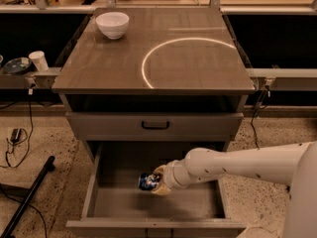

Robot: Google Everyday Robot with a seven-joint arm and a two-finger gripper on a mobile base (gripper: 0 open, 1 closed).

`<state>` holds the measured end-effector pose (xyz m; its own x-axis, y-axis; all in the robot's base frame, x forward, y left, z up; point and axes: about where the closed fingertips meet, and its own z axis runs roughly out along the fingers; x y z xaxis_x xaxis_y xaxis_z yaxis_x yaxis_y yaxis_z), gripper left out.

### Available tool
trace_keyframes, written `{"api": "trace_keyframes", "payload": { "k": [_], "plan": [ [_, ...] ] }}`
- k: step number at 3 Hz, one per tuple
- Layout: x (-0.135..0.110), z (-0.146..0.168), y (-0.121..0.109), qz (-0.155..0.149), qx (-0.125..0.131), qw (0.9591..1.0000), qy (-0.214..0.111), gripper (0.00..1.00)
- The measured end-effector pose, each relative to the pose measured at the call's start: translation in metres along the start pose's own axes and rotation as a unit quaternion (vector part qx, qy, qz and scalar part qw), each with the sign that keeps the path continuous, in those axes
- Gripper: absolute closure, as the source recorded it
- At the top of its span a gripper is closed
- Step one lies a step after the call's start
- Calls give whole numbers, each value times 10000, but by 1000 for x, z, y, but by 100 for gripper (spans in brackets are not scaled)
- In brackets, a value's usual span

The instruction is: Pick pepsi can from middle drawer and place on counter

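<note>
The pepsi can (147, 181), dark blue with white marks, is inside the open middle drawer (104, 202), left of its middle. My gripper (157, 181) reaches in from the right on a white arm and is shut on the can, its beige fingers (161, 187) wrapped around the can's right side. The can looks slightly off the drawer floor. The counter (198, 68) is the glossy grey-brown cabinet top above, showing a bright curved light reflection.
A white bowl (112, 24) stands at the counter's back left. A closed drawer front with a black handle (155, 125) sits above the open drawer. A paper cup (38, 60) and dark dish (17, 65) rest on the left shelf. A black pole (25, 200) lies on the floor.
</note>
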<state>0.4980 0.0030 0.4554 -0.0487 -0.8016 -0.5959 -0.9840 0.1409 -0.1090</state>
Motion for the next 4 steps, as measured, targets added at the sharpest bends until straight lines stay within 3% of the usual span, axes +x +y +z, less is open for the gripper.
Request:
{"api": "trace_keyframes", "payload": {
  "k": [1, 2, 4],
  "plan": [
    [-16, -30, -20, -231, 219, 9995, -63, 100],
    [-16, -30, -20, -231, 219, 9995, -63, 100],
    [-24, -47, 1, -232, 280, 9993, 55, 100]
  ]
}}
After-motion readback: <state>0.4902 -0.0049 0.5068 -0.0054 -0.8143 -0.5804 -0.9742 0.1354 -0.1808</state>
